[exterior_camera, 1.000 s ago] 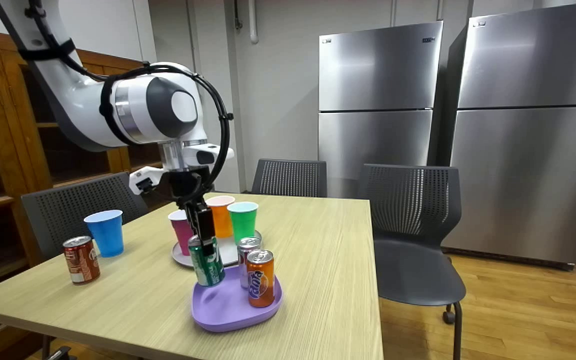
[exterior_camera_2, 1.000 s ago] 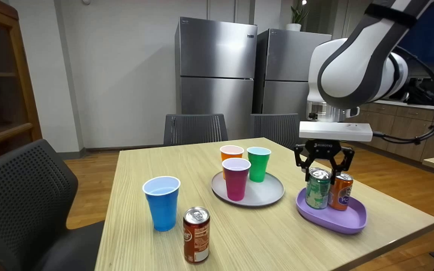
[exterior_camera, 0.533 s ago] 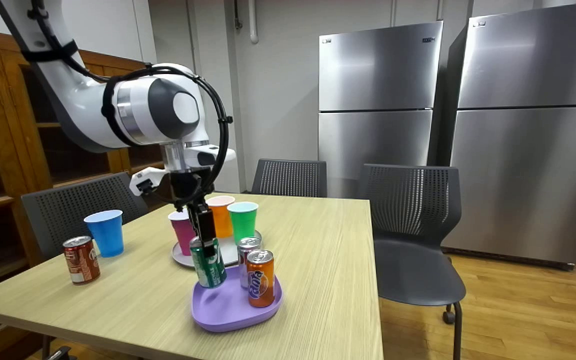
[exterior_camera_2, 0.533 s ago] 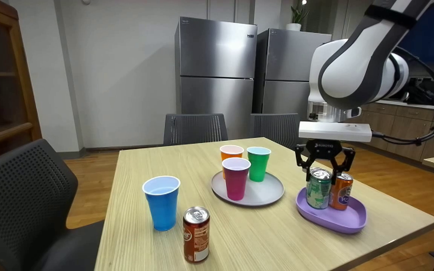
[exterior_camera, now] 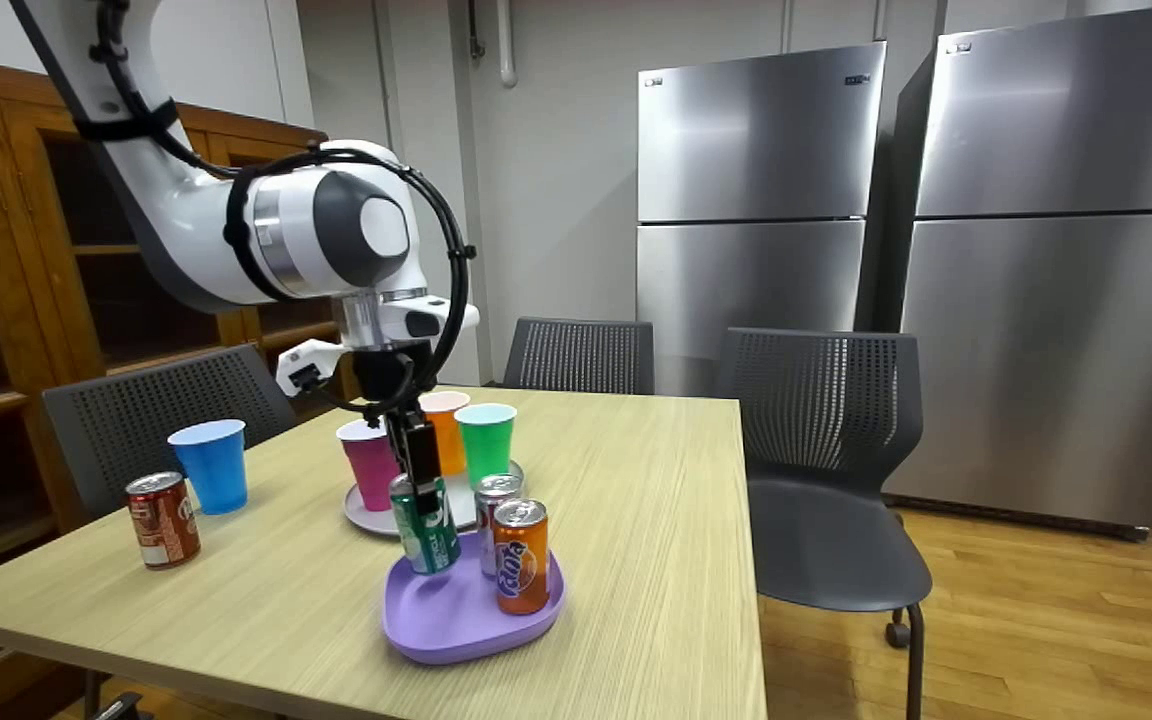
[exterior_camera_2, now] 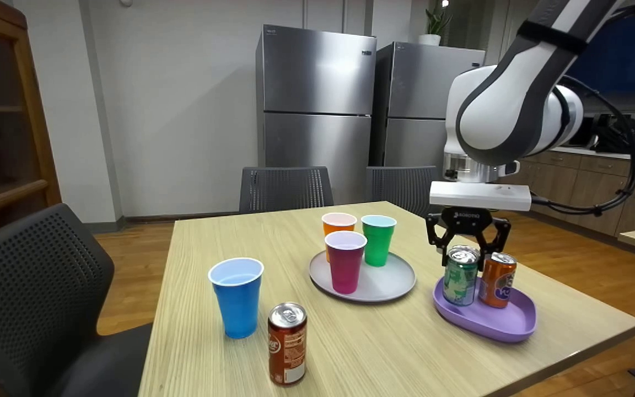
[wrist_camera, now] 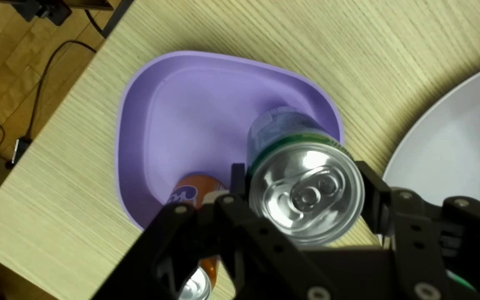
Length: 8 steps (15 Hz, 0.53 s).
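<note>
My gripper (wrist_camera: 303, 181) is shut on a green soda can (wrist_camera: 306, 200), one finger on each side near its silver lid. In both exterior views the green can (exterior_camera_2: 459, 284) hangs upright or slightly tilted at the edge of a purple tray (exterior_camera: 436, 630). Whether its base touches the tray cannot be told. An orange can (exterior_camera: 521, 570) stands in the tray, beside the held can. A purplish-silver can (exterior_camera: 487, 530) is partly hidden behind the orange one, and the wrist view does not clearly show it.
A grey plate (exterior_camera_2: 400, 281) carries a magenta cup (exterior_camera_2: 345, 264), an orange cup (exterior_camera_2: 337, 223) and a green cup (exterior_camera_2: 378, 242). Apart stand a blue cup (exterior_camera_2: 237, 303) and a red-brown can (exterior_camera_2: 288, 353). Black chairs (exterior_camera: 826, 430) surround the table. The tray lies near a table edge.
Gripper and green can have shifted slightly together, leftward in an exterior view, where the gap to the orange can is wider. The tray and other cans have stayed put.
</note>
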### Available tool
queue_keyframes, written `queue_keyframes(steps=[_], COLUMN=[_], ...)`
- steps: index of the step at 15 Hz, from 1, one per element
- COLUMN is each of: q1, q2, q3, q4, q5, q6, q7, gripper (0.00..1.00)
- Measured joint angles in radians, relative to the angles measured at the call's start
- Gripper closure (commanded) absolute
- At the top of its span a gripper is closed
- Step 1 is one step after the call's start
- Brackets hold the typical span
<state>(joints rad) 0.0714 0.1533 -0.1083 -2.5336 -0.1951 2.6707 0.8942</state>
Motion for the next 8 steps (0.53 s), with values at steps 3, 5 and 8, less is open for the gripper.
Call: queue_keyframes(steps=[3,5,8], q1=[0.0,0.0,0.0], q2=[0.029,0.047,0.071], q3=[0.0,0.0,0.0], q4=[0.026,0.04,0.057], q5=[0.008,0.014,0.019], q6=[0.0,0.001,0.001], q7=[0.0,0.0,0.0], gripper=[0.62,0.62,0.62])
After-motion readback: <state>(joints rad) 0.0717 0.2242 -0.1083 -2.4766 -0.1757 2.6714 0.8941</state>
